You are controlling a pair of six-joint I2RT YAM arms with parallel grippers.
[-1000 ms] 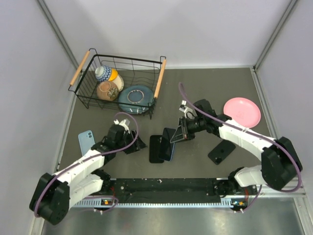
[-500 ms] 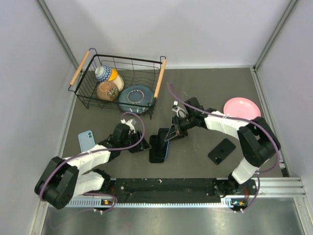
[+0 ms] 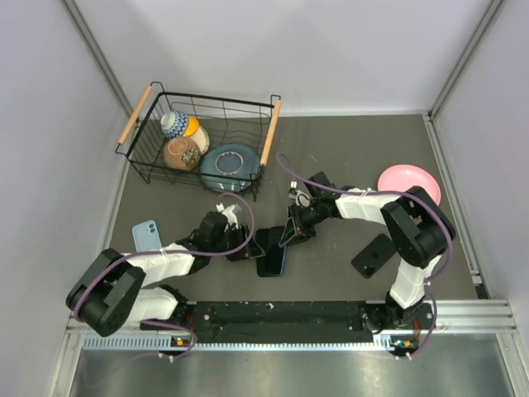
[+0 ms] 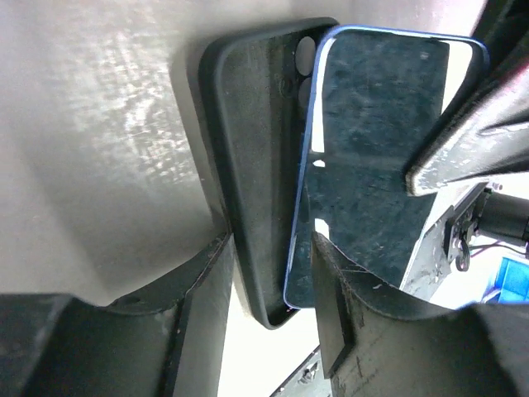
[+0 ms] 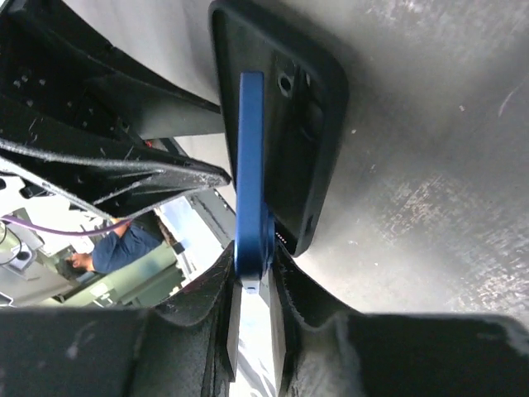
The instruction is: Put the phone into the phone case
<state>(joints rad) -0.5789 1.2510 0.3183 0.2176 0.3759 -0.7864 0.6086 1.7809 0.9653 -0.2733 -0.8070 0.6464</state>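
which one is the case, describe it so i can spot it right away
Look at the near middle of the table, in front of the wire basket. The case lies flat there, a black open shell with a blue phone tilted on edge in it; the light-blue phone and black phone lie alone off to the sides.

Black phone case (image 4: 252, 165) lies flat, open side up, on near side of wire basket (image 3: 216, 99). Blue-edged phone (image 4: 376, 149) tilted, lower long edge inside case, not seated.
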